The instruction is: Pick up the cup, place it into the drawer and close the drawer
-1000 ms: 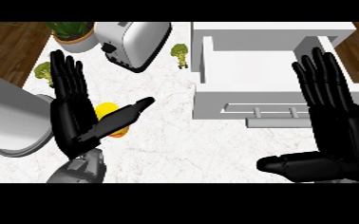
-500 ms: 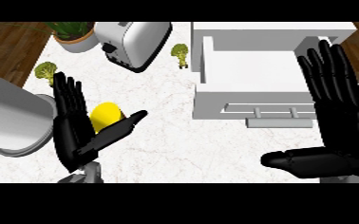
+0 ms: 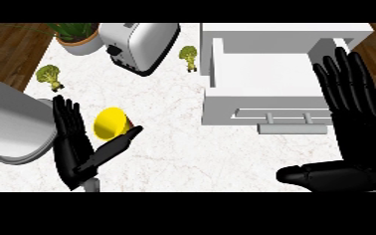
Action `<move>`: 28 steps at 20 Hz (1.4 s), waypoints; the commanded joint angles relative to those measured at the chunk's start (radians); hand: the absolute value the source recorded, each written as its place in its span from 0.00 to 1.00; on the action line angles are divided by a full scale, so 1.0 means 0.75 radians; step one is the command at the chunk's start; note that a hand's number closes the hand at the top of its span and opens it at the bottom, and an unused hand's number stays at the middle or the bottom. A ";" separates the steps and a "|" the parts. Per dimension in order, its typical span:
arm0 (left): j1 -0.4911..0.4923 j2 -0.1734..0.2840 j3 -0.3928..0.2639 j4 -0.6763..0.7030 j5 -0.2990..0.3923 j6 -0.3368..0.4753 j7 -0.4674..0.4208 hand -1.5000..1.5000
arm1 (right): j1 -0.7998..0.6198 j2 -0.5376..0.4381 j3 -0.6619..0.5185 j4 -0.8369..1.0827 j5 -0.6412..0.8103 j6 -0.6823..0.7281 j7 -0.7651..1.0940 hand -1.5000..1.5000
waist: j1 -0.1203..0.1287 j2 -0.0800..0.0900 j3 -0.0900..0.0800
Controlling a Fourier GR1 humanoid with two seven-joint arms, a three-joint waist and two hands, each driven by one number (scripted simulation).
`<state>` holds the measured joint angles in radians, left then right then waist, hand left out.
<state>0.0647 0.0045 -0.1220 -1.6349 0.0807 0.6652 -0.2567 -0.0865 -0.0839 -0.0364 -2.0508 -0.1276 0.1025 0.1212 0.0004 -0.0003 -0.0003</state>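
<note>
The left hand (image 3: 77, 147) is open, fingers straight and thumb apart, with the yellow cup (image 3: 112, 123) standing just beyond its thumb (not yet held), so it should curl round the cup before lifting toward the open drawer (image 3: 264, 74).

Yellow cup (image 3: 112, 123) upright on counter, mouth showing; white drawer (image 3: 264, 82) pulled open, well apart.

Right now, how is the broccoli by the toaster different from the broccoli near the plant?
The broccoli by the toaster stands between the toaster and the open drawer; the broccoli near the plant sits at the counter's left edge and looks wider and bushier. Both are green, standing upright, and no hand touches them.
</note>
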 commanded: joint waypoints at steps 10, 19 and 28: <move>0.038 -0.006 0.115 0.288 0.177 -0.160 -0.271 0.00 | -0.038 0.017 0.018 -0.063 0.014 -0.028 0.065 0.00 | 0.001 0.000 0.000; -0.019 0.001 0.196 0.510 0.302 -0.228 -0.470 0.00 | 0.021 0.000 -0.015 -0.085 -0.037 0.020 0.069 0.00 | 0.000 0.000 0.000; -0.143 0.010 0.289 0.784 0.345 -0.284 -0.614 0.00 | 0.005 -0.005 -0.006 -0.057 -0.011 0.027 0.088 0.00 | -0.001 0.000 0.000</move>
<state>-0.0300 0.0081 0.0635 -1.1032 0.3370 0.4793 -0.6793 -0.0802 -0.0739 -0.0276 -2.0905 -0.1305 0.1144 0.1650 -0.0006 -0.0002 -0.0002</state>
